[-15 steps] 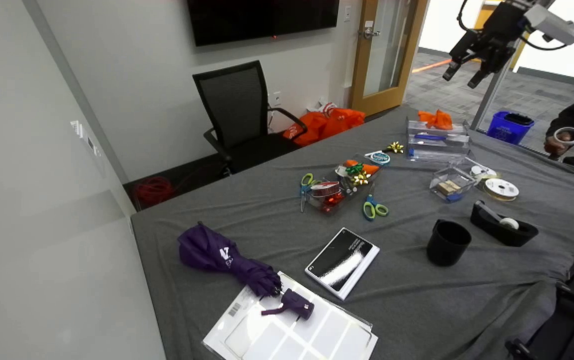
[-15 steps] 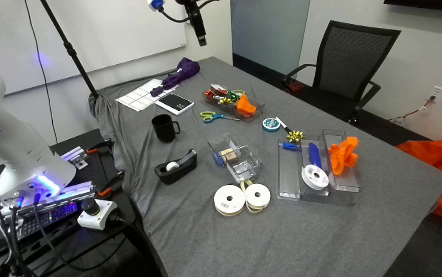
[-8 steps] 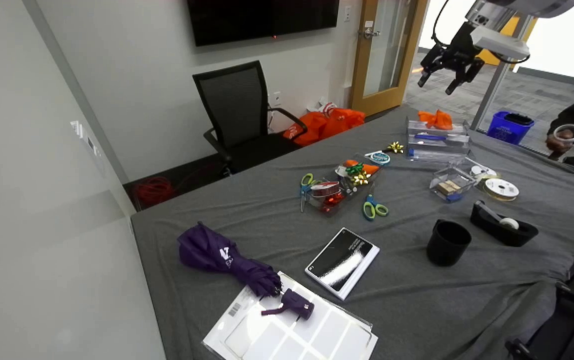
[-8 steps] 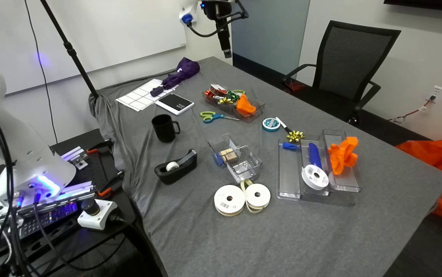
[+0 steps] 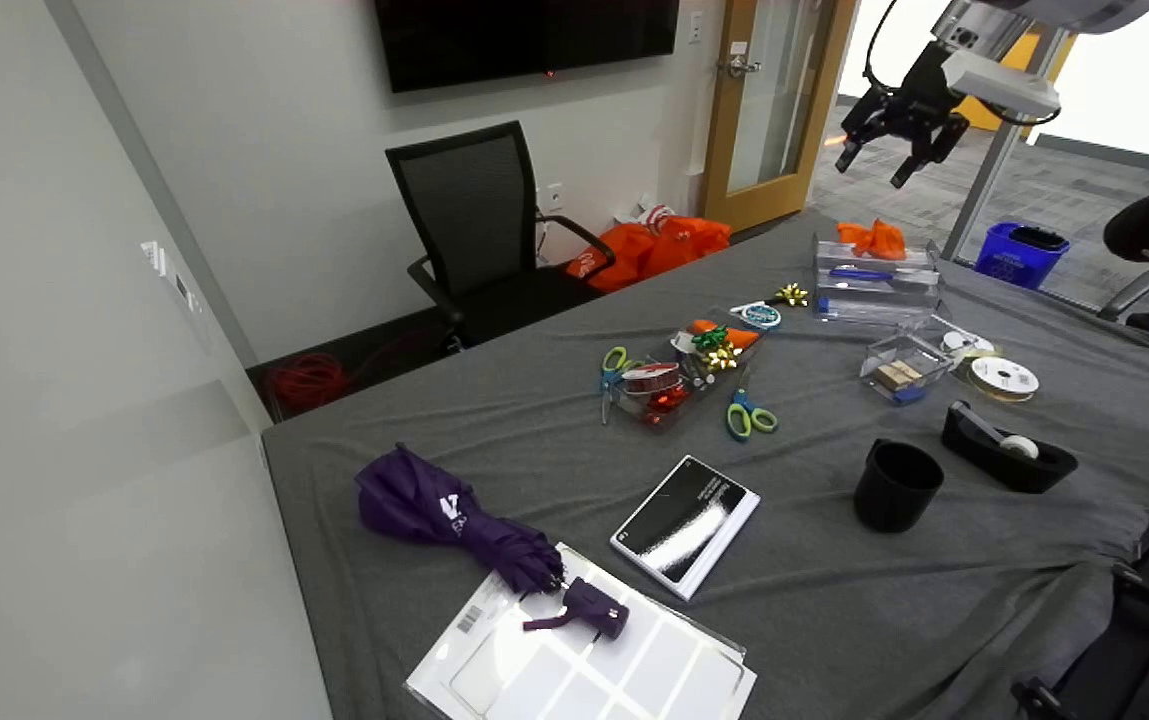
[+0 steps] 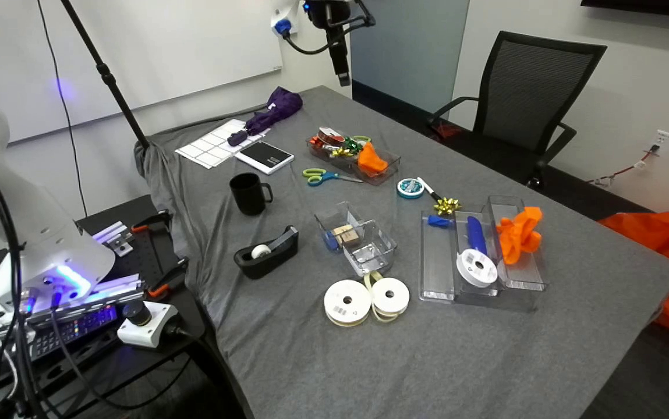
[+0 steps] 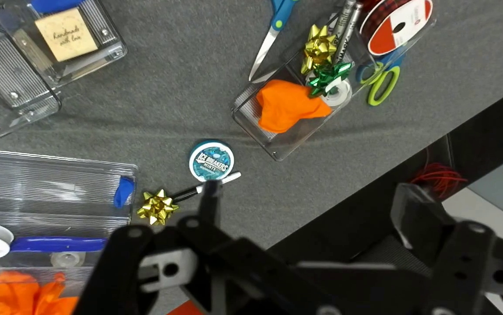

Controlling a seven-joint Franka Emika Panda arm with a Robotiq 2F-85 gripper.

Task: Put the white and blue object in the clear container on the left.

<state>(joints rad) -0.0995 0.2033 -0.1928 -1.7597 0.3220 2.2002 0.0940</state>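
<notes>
Plain grey is shown by the tablecloth (image 6: 544, 349); black is shared by mug (image 6: 248, 195), chair (image 5: 464, 200) and gripper (image 5: 870, 172); the mints (image 7: 211, 160) are coloured teal and white, with mottled blues across the top; the tubs (image 7: 4, 71) are seen as clear and faintly grey, with ribbed lines; the block (image 7: 66, 35) is toned tan and lettered in dark; the umbrella (image 5: 404, 495) is dyed deep purple and marked in white; the scissors (image 5: 743, 403) are coloured blue and lime; the bows (image 7: 157, 207) are finished in gold and green; the ribbon (image 7: 374, 21) is checked in red and black, its spool (image 7: 406, 21) labelled white and red; a white sheet (image 6: 206, 146) is ruled in a grid; blue is worn by the bin (image 5: 1014, 264).
</notes>
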